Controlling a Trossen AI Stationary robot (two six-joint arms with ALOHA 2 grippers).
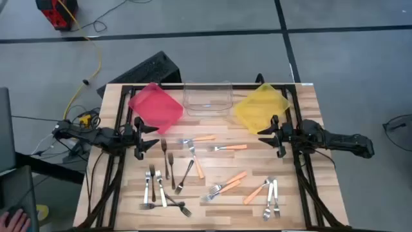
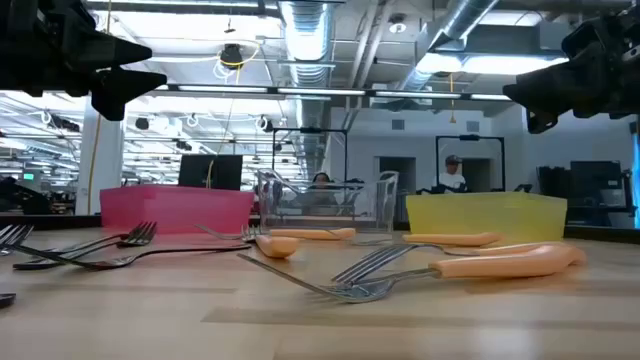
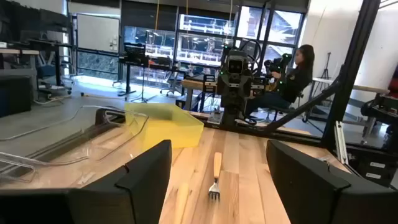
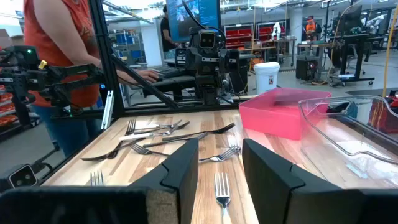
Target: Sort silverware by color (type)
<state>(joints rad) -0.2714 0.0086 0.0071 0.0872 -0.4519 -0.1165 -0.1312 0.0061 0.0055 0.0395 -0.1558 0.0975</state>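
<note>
The silverware is scattered over the wooden table (image 1: 309,103). Dark forks (image 1: 185,174) and plain silver forks (image 1: 152,185) lie at the near left. Orange-handled forks (image 1: 230,147) lie in the middle, and more (image 1: 229,183) lie toward the near right. My left gripper (image 1: 145,139) hangs open above the table's left side, pointing right, nothing between its fingers (image 3: 149,180). My right gripper (image 1: 273,134) hangs open above the right side, pointing left, also with nothing in it (image 4: 221,165). An orange-handled fork (image 3: 215,177) lies on the table beyond the left gripper.
Three square bins stand along the far edge: red (image 1: 154,104), clear (image 1: 207,98) and yellow (image 1: 261,107). Black frame rails (image 1: 119,109) run along the table's sides. People stand and sit in the room beyond the table (image 4: 59,56).
</note>
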